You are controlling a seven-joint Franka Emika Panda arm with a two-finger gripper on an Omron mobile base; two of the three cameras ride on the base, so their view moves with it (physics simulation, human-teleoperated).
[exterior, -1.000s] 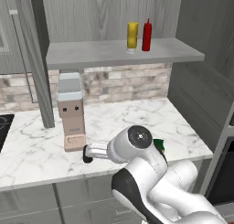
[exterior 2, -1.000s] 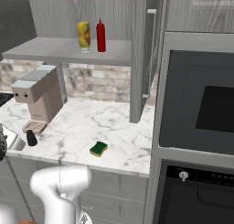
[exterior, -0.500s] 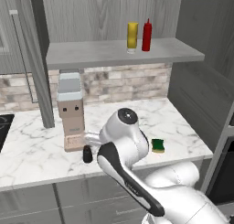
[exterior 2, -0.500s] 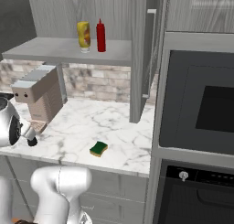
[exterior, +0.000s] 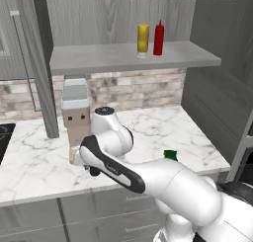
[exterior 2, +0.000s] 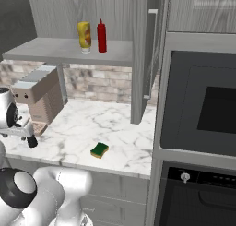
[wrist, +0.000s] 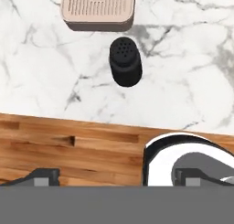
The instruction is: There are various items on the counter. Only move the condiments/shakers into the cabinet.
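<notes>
Fingers [wrist: 114, 179] appear as two dark tips at the bottom edge of the hand view, set wide apart with nothing between them, though little of them shows and the exact gap is hard to judge. Ahead of the fingers, standing upright on the white marble counter [wrist: 183, 58], is the small black shaker [wrist: 125, 61], its perforated top facing the camera; it is clear of both fingertips. Just beyond the shaker lies the ribbed beige base of the tall appliance [wrist: 98, 8], near but not touching it. In the left base view the shaker [exterior: 94, 172] is mostly hidden behind the arm, at the foot of the appliance [exterior: 76, 118]; in the right base view it [exterior 2: 31, 141] stands at the counter's front edge beside the appliance [exterior 2: 38, 98]. The green-and-yellow sponge [exterior 2: 99, 150] rests on the counter well to the side. The yellow bottle [exterior: 143, 38] and red bottle [exterior: 158, 38] stand side by side on the cabinet shelf [exterior: 99, 58], high above the fingers.
</notes>
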